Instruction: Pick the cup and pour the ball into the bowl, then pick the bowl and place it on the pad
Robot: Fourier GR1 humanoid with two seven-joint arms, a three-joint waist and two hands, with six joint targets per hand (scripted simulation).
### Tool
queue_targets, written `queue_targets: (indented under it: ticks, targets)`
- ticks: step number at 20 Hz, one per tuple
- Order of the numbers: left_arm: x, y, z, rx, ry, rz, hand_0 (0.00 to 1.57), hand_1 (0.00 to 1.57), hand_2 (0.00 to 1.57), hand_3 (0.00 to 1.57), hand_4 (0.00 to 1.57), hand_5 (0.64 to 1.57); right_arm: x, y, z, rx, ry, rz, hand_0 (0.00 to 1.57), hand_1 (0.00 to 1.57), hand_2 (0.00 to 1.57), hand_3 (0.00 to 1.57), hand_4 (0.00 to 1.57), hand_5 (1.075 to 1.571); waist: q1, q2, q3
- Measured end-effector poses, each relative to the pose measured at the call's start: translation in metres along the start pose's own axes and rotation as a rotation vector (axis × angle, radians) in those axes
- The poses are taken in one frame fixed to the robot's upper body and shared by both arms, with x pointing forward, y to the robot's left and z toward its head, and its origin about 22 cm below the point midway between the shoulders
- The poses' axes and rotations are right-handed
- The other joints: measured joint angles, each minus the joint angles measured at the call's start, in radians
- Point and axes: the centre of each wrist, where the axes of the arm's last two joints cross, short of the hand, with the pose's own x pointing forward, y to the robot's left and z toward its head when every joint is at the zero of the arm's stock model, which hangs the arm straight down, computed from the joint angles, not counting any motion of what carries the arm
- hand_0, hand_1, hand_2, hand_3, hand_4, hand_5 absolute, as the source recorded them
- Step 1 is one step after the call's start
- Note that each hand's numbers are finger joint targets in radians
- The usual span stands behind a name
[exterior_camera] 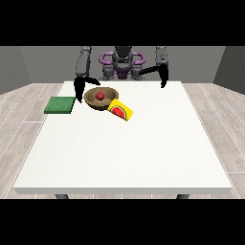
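Red ball (100, 95) sits in the brown wooden bowl (91, 101), yellow cup (120, 110) lying beside it. Hand at the view's left (79, 89) flanks the bowl; grip we cannot tell. We should lift level, leftward to the green pad (60, 105).

The robot's torso (122, 60) is dark grey to black, flanked by purple rings at the hips. Its upper arms are grey cylinders, its forearms grey. Each arm ends in a black hand (79, 88), the other (163, 76) likewise black.
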Motion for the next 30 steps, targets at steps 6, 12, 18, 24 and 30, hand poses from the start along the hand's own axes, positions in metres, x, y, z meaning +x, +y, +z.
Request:
queue_targets:
  ticks: [6, 12, 18, 24, 30]
  targets:
    - [0.002, 0.026, 0.001, 0.003, -0.026, 0.009, 0.0, 0.0, 0.0, 0.0, 0.0, 1.565, -0.018, -0.004, -0.002, -0.013, 0.006, -0.005, 0.0, 0.0, 0.0, 0.0, 0.16, 1.563, -0.001, 0.019, 0.0011]
    - [0.004, 0.034, 0.006, 0.005, -0.029, 0.005, 0.0, 0.0, 0.0, 0.0, 0.0, 1.565, -0.033, 0.002, -0.003, -0.014, 0.016, 0.003, 0.0, 0.0, 0.0, 0.0, 0.06, 1.562, 0.003, 0.022, 0.0012]
    - [0.017, 0.039, 0.004, -0.021, -0.084, 0.014, 0.0, 0.0, 0.0, 0.0, 0.34, 1.57, -0.038, -0.015, 0.0, -0.134, 0.024, 0.005, 1.57, 1.57, 1.57, 0.48, 0.79, 1.491, 0.043, 0.04, -0.0183]
    - [0.032, 0.032, -0.006, -0.061, -0.135, 0.03, 0.0, 0.0, 0.0, 0.0, 0.71, 1.515, -0.034, -0.034, 0.004, -0.235, 0.0, 0.337, 1.57, 1.57, 1.57, 1.49, 0.93, 1.563, 0.106, 0.06, -0.0422]
    - [0.015, 0.037, 0.001, -0.071, -0.054, 0.045, 0.0, 0.0, 0.0, 0.0, 0.96, 1.422, -0.03, -0.026, -0.001, -0.304, 0.172, 0.531, 1.57, 1.57, 1.57, 0.95, 0.87, 1.567, 0.109, -0.018, -0.0262]
